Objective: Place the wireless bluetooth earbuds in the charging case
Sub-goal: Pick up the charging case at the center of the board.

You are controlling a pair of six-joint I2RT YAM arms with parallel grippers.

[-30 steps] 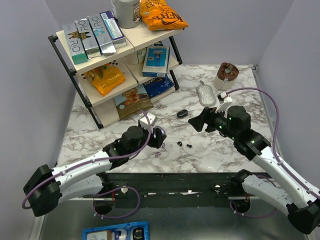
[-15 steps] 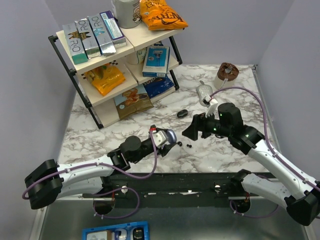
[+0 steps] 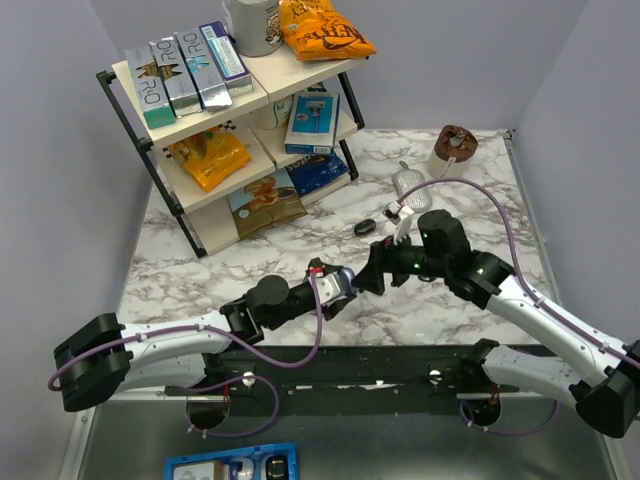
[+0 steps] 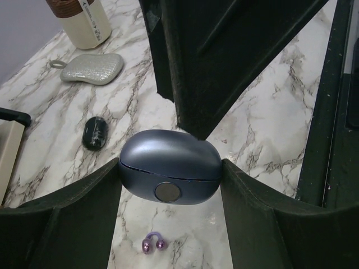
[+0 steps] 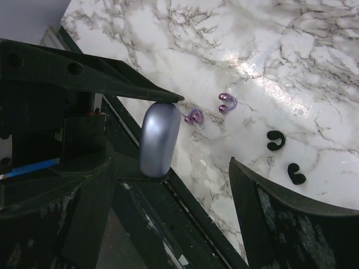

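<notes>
**Case held by left gripper; earbuds on the table**

Charging case (image 4: 170, 168): blue-grey, smooth, rounded oval. The lid is closed along a thin seam, with one round silver disc on the front face below it.

The left gripper (image 4: 171, 182) is clamped on the case, one finger on each end, holding it off the marble table (image 4: 263, 140). The right gripper (image 5: 173, 165) hangs right at the case with its jaws spread wide, gripping nothing. One of its fingertips sits at the top of the case; I cannot tell whether they touch.

Counts, outward from the case:
- 1 case.
- 2 purple earbuds (image 5: 193, 116) on the table just beside the case.
- 2 black curled pieces (image 5: 275, 140) a little beyond the purple pair.
- 1 dark oval object (image 4: 94, 133) farther off.
- 1 silver glittery pouch (image 4: 92, 68) beyond that.
- 1 cream cup (image 4: 80, 22) farthest away.
</notes>
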